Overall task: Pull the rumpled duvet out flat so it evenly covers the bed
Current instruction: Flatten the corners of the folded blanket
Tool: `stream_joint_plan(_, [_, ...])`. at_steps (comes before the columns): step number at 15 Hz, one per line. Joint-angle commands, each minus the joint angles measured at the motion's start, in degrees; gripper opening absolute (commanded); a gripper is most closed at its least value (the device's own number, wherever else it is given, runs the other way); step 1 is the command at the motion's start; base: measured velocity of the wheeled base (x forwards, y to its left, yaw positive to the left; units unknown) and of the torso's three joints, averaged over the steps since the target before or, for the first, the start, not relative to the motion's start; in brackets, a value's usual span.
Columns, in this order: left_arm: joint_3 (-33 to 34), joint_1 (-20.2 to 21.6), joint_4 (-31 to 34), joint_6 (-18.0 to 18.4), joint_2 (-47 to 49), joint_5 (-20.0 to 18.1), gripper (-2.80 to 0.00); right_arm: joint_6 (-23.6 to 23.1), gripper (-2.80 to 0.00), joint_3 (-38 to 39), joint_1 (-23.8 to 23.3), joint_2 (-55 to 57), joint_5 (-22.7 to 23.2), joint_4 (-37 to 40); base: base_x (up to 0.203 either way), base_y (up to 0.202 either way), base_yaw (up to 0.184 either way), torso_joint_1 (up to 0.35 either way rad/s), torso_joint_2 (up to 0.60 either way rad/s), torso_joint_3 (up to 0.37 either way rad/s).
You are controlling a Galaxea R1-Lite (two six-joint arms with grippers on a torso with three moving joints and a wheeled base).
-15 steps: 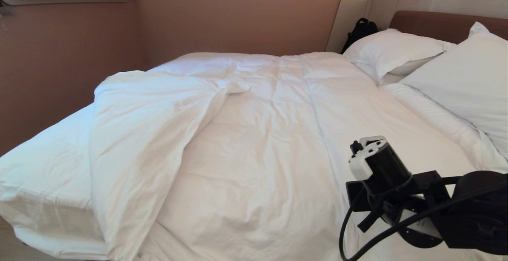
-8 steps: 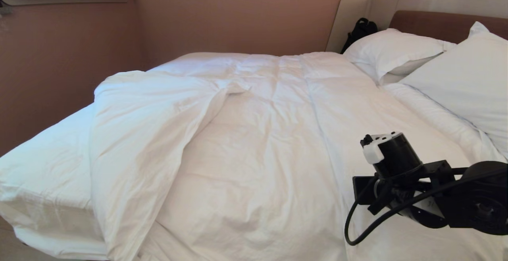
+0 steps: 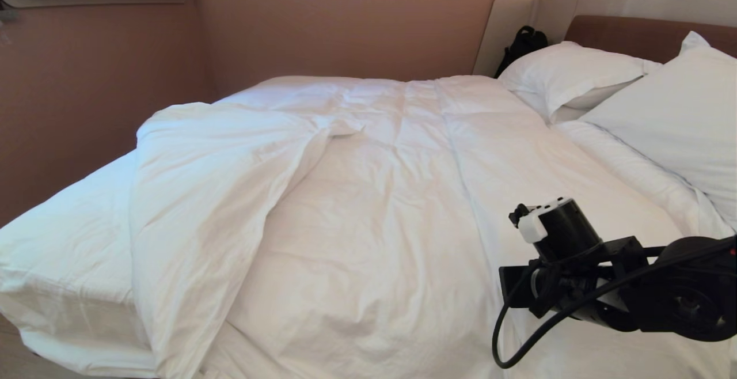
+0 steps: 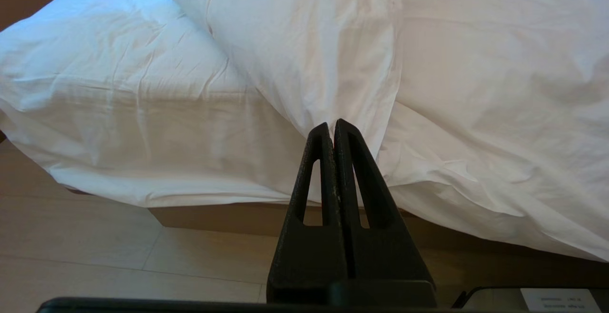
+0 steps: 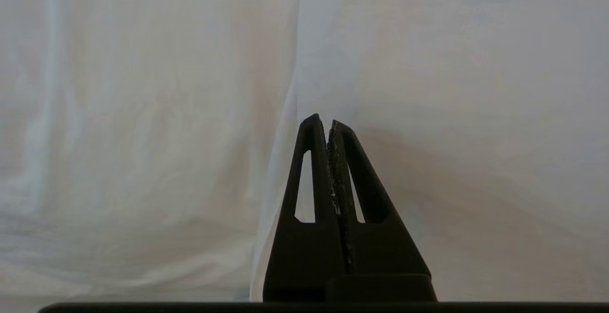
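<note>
Here the rumpled duvet (image 3: 357, 194) lies across the bed (image 3: 63, 241), one corner folded back at the left. The right gripper (image 5: 323, 122) hangs over its right part, fingers pressed together (empty). The left gripper (image 4: 330, 125), likewise closed, shows only in its wrist view, by the bed's edge; the right fingers are hidden from the head view.

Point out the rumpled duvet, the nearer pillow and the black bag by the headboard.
rumpled duvet (image 3: 380, 212): head view, its flat middle.
nearer pillow (image 3: 673, 120): head view, centre of its face.
black bag (image 3: 521, 45): head view, its upper body.
</note>
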Motion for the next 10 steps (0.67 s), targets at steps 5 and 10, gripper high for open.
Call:
stream_joint_plan(5, [-0.01, 0.03, 0.02, 0.02, 0.06, 0.0, -2.8, -0.69, -2.8, 1.33, -0.95, -3.17, -0.57, 0.37, 0.0, 0.0, 0.0, 0.0, 0.0, 0.0])
stream_joint_plan(10, [-0.01, 0.03, 0.02, 0.02, 0.02, 0.0, -2.8, -0.37, -2.8, 4.91, -1.15, -4.02, -0.5, 0.17, 0.0, 0.0, 0.0, 0.0, 0.0, 0.0])
